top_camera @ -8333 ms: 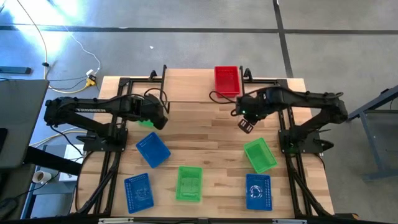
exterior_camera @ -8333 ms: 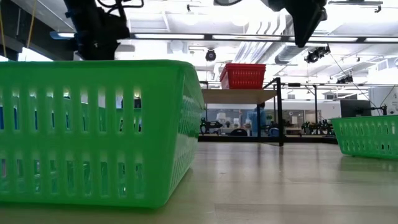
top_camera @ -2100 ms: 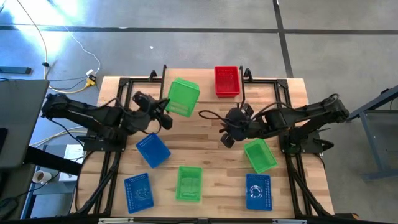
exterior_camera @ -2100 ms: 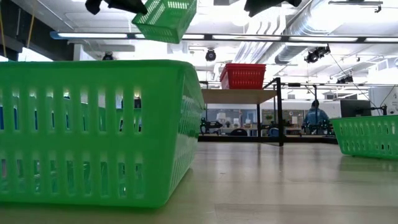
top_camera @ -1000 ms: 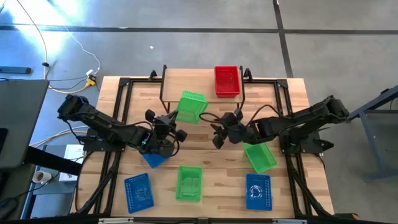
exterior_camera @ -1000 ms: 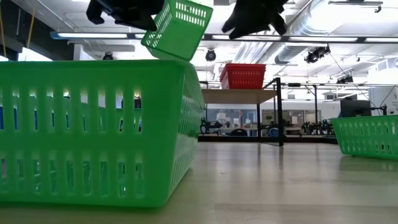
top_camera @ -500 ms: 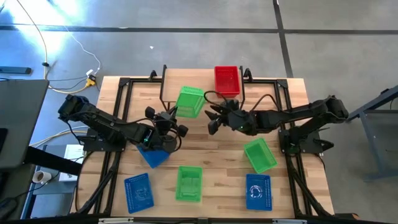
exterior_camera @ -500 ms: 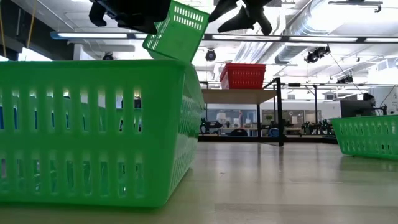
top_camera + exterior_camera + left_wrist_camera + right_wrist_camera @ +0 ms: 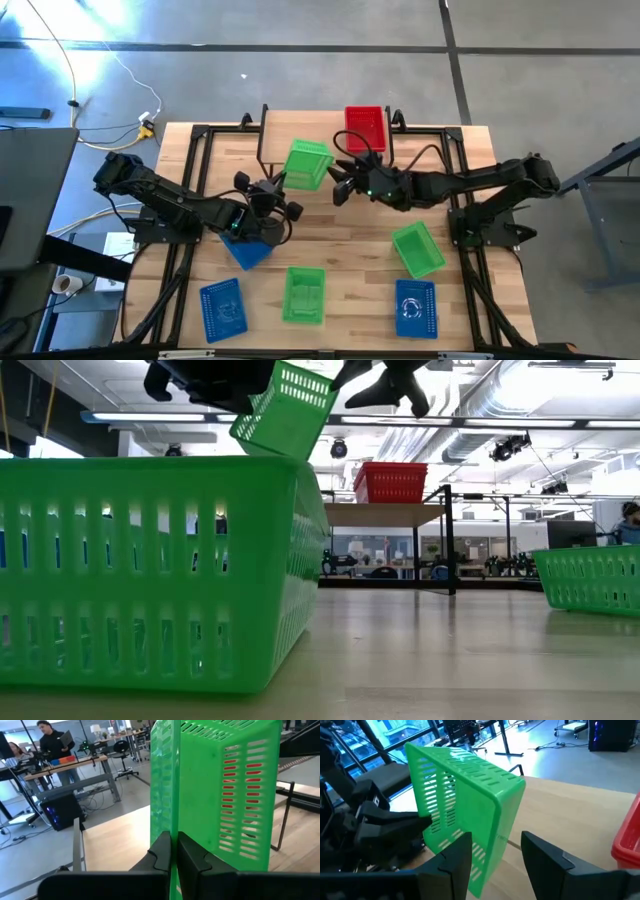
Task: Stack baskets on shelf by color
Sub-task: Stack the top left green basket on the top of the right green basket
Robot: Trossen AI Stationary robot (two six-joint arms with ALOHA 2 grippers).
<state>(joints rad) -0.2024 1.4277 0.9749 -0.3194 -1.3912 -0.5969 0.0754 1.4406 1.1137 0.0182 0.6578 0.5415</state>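
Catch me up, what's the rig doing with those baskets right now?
The left gripper is shut on the wall of a green basket, holding it tilted in the air above the table. The right gripper is open and right up against that basket, not yet closed on it. A red basket already sits on the shelf. Two more green baskets and three blue ones lie loose on the table.

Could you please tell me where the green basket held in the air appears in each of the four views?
High view: lifted green basket, centre, near the red basket.
Low view: top.
Left wrist view: fills centre, pinched by left hand.
Right wrist view: centre, before right hand.
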